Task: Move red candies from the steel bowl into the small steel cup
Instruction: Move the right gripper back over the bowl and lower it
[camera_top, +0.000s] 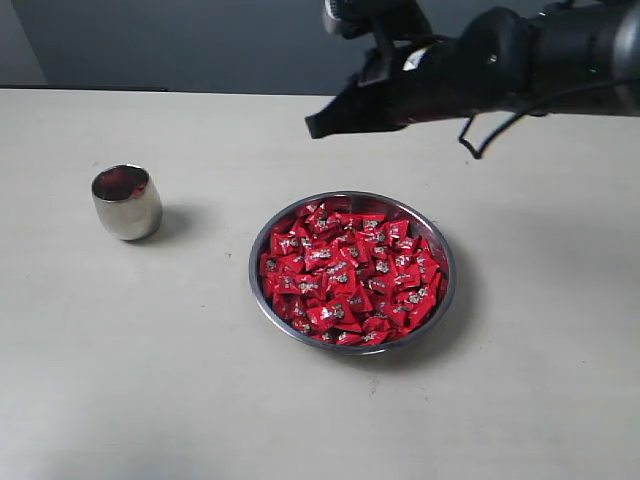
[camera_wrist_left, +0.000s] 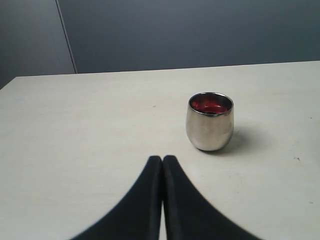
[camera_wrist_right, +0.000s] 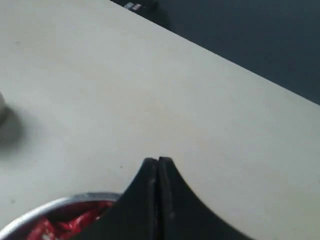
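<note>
The wide steel bowl (camera_top: 446, 262) sits mid-table, heaped with red candies (camera_top: 350, 272). Its rim (camera_wrist_right: 65, 202) and a few candies (camera_wrist_right: 65, 223) show in the right wrist view. At the left stands the small steel cup (camera_top: 127, 203), with red showing inside it (camera_wrist_left: 210, 104). My right gripper (camera_top: 316, 126) hangs in the air above the bowl's far edge, its fingers pressed together on nothing (camera_wrist_right: 158, 161). In the left wrist view my left gripper (camera_wrist_left: 162, 159) is shut and empty, high over the table a short way from the cup (camera_wrist_left: 210, 121). The left arm is out of the exterior view.
The pale table (camera_top: 150, 380) stretches all around the bowl and cup. A dark wall (camera_top: 200, 40) runs behind the table's far edge. A small dark object (camera_wrist_right: 142, 6) lies at the table's edge in the right wrist view.
</note>
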